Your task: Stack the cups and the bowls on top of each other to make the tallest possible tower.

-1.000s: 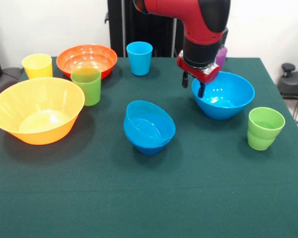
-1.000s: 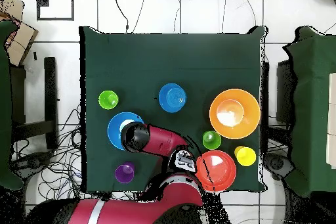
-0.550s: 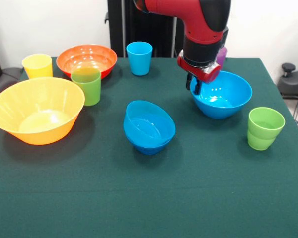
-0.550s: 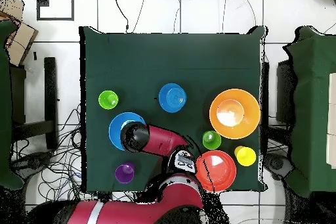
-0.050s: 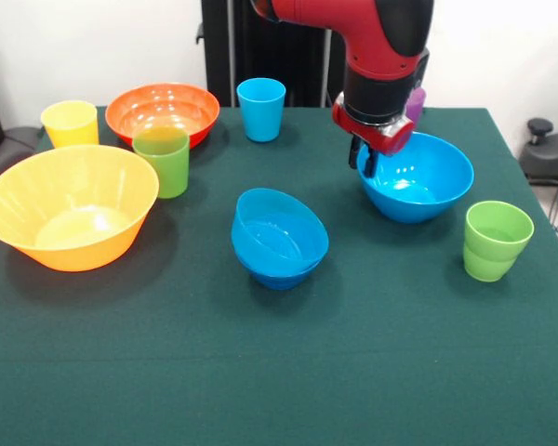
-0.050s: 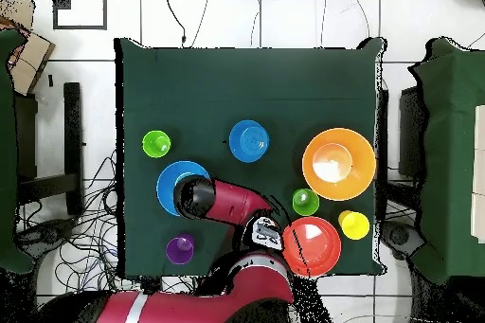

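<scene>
1. While the red and black arm [image 5: 381,46] reaches down over the green surface [image 5: 279,372], its pincer [image 5: 364,160] sits at the near-left rim of the big light blue bowl [image 5: 418,181], the tips close together and apparently astride the rim; whether they actually clamp it I cannot tell.
2. From overhead, the arm covers much of that bowl [image 6: 170,182], so the pincer itself is hidden there.
3. Just behind the arm, the translucent purple cup [image 5: 415,104] shows only as a sliver; overhead it stands clear [image 6: 180,248].
4. At the centre of the surface, the medium light blue bowl [image 5: 279,237] sits tilted, nested in what seems to be a darker blue bowl beneath it.
5. To the left in the front view lies the big yellow-orange bowl [image 5: 70,218], with a green cup [image 5: 162,160] just behind its right edge.
6. Farther back are the yellow cup [image 5: 71,123], the orange-red bowl [image 5: 163,111] and the light blue cup [image 5: 261,108].
7. A second green cup [image 5: 496,240] stands upright, near the front right of the big light blue bowl.
</scene>
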You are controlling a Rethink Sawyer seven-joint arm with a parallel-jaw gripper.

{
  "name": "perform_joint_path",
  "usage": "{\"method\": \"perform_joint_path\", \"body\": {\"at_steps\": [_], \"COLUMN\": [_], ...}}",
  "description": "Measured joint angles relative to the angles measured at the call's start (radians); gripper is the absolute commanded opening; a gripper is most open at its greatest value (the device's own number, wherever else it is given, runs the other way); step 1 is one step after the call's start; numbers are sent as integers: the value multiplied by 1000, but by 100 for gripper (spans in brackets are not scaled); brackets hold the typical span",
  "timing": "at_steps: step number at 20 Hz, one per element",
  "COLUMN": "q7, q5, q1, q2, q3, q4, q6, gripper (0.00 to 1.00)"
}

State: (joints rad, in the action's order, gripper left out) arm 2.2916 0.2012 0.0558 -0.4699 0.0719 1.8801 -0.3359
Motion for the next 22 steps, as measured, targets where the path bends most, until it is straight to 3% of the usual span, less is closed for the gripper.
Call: {"method": "perform_joint_path", "body": {"at_steps": [22], "q7": [0], "q5": [36], "q1": [0], "q2": [-12], "q3": [1], "q4": [0], "q6": [-20], "gripper": [0]}}
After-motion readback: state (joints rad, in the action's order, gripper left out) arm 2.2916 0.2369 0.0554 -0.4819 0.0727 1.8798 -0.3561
